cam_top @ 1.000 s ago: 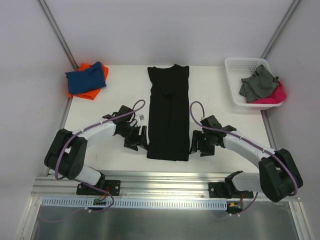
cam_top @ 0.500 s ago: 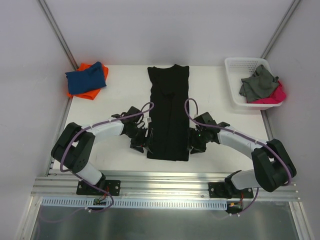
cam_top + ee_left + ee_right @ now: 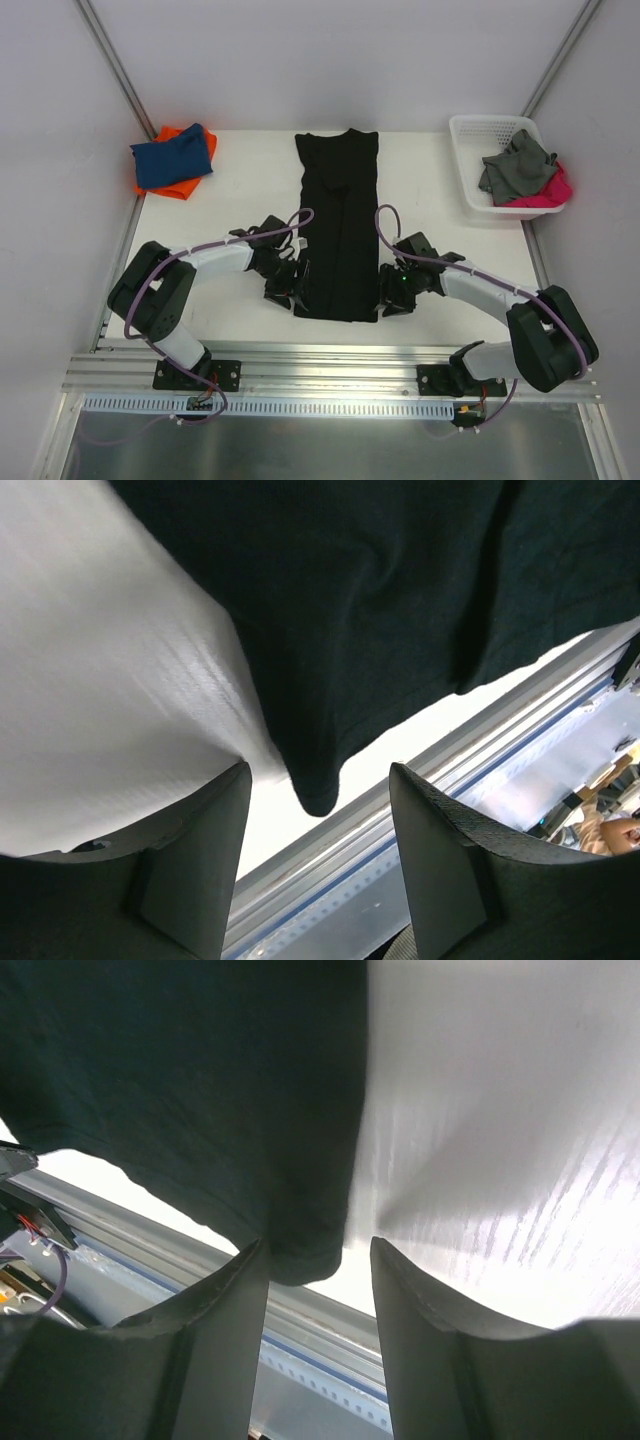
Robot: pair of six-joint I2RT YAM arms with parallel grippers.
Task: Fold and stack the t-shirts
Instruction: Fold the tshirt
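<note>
black t-shirt (image 3: 337, 230) hem near table (image 3: 225, 200) edge

White arm links (image 3: 215, 258), black joints (image 3: 150, 298), purple cables (image 3: 300, 214).

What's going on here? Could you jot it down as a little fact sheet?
Black t-shirt: folded into a long strip, lying flat, centre
Left gripper: open, astride the strip's near left corner
Right gripper: open, astride the near right corner
Blue t-shirt: folded, on the orange t-shirt, far left corner
Basket: far right, holding grey cloth and pink cloth
</note>
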